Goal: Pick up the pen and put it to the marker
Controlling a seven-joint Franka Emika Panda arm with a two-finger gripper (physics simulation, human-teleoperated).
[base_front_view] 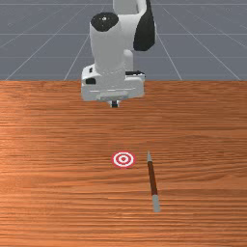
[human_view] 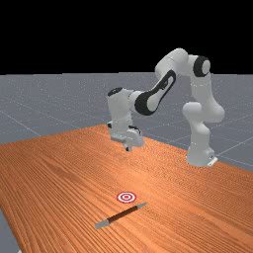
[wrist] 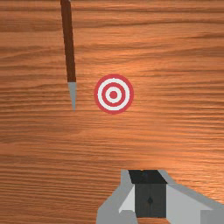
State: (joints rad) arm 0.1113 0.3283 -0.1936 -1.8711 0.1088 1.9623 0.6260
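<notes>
While streaky wood point(base_front_view: 53, 193) bears a slim, pointed pen point(base_front_view: 152, 178) near the round, ringed marker point(base_front_view: 123, 159), the tool point(base_front_view: 114, 104) hangs closed

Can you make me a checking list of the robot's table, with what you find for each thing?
Surface: orange-brown wood table, streaky grain.
Job's things: pen, brown with grey ends, lying beside the red-and-white target, not touching it, on the front view's right; its pointed end is toward the arm.
Clutter: nothing seen.
Gripper: the gripper is above the table, fingers together, holding nothing.
Cables: nothing seen.
Surroundings: grey floor with pale lines.
</notes>
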